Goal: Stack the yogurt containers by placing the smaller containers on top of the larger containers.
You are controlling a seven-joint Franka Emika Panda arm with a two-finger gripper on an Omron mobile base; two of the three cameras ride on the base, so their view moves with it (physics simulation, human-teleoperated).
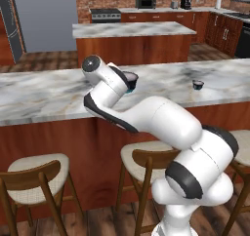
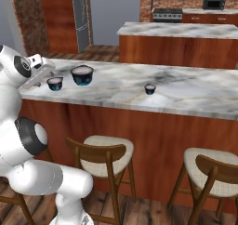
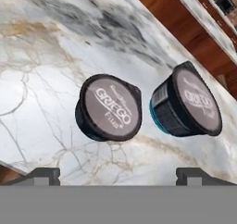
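Observation:
Three yogurt tubs stand apart on the marble counter (image 2: 186,96). The widest tub (image 2: 82,75) is at the left, and the middle-sized tub (image 2: 55,83) stands just left of it, near the counter's front edge. The tiniest tub (image 2: 149,89) sits alone further right. In the hand view, the middle-sized tub (image 3: 109,107) lies straight ahead and the widest tub (image 3: 187,102) is to its right. My gripper (image 3: 119,176) hovers over the middle-sized tub, open, its fingertips (image 3: 44,174) wide apart with nothing between them. My arm partly hides the widest tub (image 1: 132,80); the tiniest tub (image 1: 197,85) is plain.
Wooden stools (image 2: 104,156) stand under the counter's front edge. A second marble island (image 2: 181,31) lies beyond the counter. Bare marble stretches between the widest tub and the tiniest one.

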